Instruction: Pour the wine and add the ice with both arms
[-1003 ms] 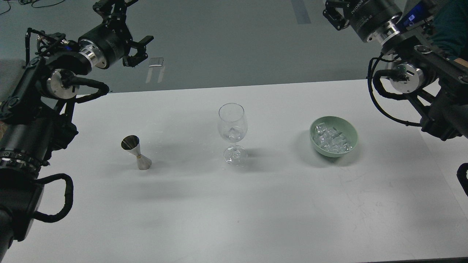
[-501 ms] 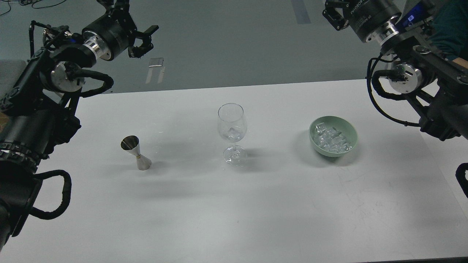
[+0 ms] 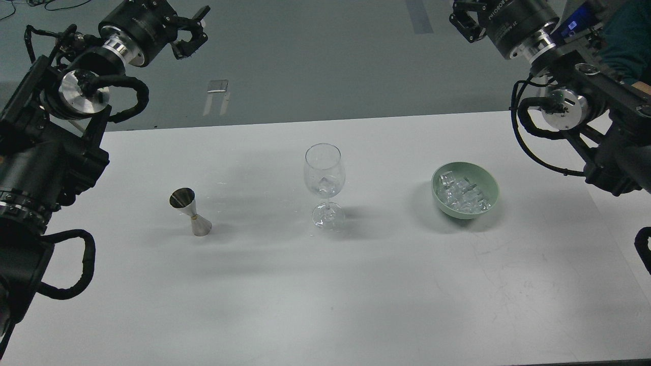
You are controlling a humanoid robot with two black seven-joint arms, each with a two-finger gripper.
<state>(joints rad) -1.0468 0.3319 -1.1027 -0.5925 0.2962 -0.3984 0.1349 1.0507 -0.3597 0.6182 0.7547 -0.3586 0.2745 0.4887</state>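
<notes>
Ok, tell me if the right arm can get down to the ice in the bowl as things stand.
Probably yes. The ice lies exposed in the open green bowl, with nothing over it and bare table on the right arm's side. The right gripper is raised well behind it, so it needs a long descent.

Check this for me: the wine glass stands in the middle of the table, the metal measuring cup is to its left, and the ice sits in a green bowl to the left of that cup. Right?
Not quite. The head view shows the green bowl with the ice to the right of the wine glass, not left of the measuring cup. The wine glass does stand mid-table with the cup to its left.
</notes>
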